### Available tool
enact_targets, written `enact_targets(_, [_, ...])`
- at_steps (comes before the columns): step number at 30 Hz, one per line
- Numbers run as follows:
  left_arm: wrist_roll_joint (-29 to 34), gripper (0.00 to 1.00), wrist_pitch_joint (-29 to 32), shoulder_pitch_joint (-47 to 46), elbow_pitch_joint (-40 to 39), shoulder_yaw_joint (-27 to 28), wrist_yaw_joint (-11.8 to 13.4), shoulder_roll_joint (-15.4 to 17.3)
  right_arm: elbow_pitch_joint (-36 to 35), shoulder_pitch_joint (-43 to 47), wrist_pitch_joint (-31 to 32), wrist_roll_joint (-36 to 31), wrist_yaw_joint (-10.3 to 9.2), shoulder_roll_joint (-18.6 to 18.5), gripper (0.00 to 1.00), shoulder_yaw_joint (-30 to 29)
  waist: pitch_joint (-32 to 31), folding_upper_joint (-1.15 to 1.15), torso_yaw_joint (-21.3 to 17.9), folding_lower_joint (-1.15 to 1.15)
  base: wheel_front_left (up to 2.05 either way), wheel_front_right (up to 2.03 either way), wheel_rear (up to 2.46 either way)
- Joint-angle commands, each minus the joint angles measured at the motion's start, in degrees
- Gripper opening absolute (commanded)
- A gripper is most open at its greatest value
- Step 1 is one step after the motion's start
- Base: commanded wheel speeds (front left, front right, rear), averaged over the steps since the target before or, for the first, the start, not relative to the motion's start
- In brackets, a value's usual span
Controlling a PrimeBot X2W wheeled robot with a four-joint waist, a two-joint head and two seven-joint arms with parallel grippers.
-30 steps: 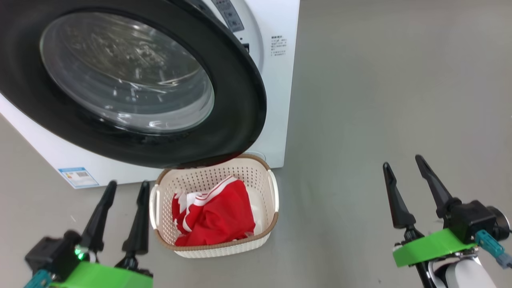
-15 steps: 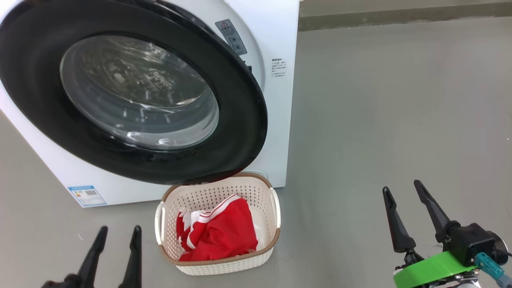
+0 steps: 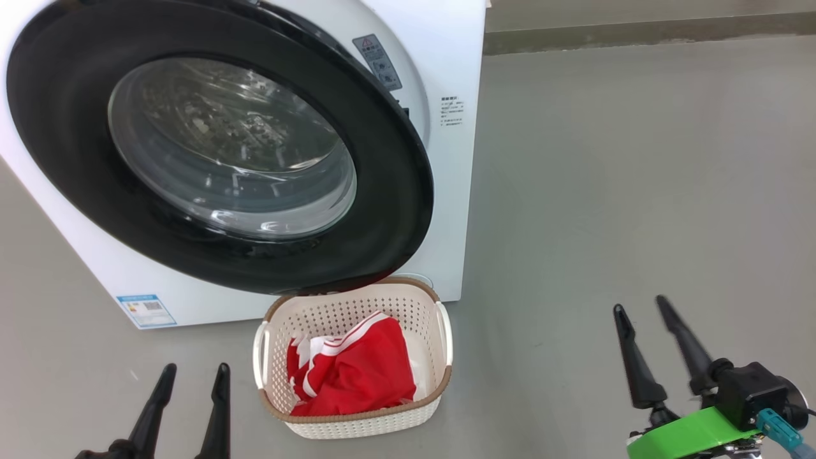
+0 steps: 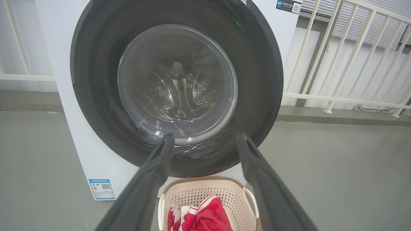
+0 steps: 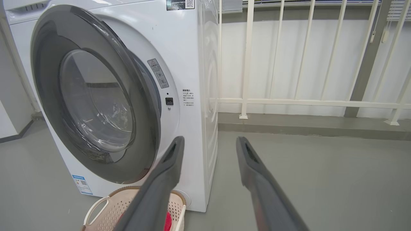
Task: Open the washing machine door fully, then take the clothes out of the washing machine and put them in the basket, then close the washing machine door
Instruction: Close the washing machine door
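Head view: the washing machine door (image 3: 220, 146) stands ajar, its free right edge apart from the white front of the washing machine (image 3: 456, 159). The right wrist view confirms the gap and shows the latch socket (image 5: 169, 101) uncovered. The red clothes (image 3: 357, 376) lie in the basket (image 3: 357, 428), which sits on the floor (image 3: 605, 191) just in front of the machine, its far rim under the door's lower edge. The left claw (image 3: 196, 368) and right claw (image 3: 639, 305) are both spread wide and hold nothing. The step in hand is judged to be closing the door. Press on the black ring near the free edge, not on the glass bowl. Push squarely toward the front panel until the latch seats. Place no finger in the gap, and verify that the door's lower edge passes above the basket rim.
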Motion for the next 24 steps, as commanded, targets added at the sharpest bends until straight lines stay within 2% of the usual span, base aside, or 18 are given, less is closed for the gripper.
enact_targets(1, [1.1, 1.0, -0.68, -1.6, -1.16, 2.37, -0.59, 0.36, -0.64, -1.27, -0.37, 0.21, 0.2, -0.42, 0.0, 1.65, 0.2, 0.0, 0.37, 0.0, 0.0, 0.0, 0.0])
enact_targets(8, [1.35, 1.0, -0.69, -2.29, -1.72, 2.05, -0.89, -0.46, 1.74, -3.99, -0.37, -1.55, 0.2, -0.42, 0.0, 2.54, 1.06, 0.0, 2.01, 0.0, 0.0, 0.0, 0.0])
enact_targets(15, [1.86, 1.0, -0.69, -3.27, -2.64, 0.97, -1.21, -0.64, 5.41, -10.5, 0.76, -2.8, 0.2, -0.42, 0.0, 4.33, 3.34, 0.0, 4.41, 0.0, 0.0, 0.0, 0.0])
enact_targets(24, [2.2, 1.0, -0.69, -5.81, -2.96, -0.43, -1.76, -1.25, 10.59, -21.14, 2.34, -2.44, 0.2, -1.07, 0.0, 10.68, 7.38, 0.0, 8.06, 0.0, 0.0, 0.0, 0.0])
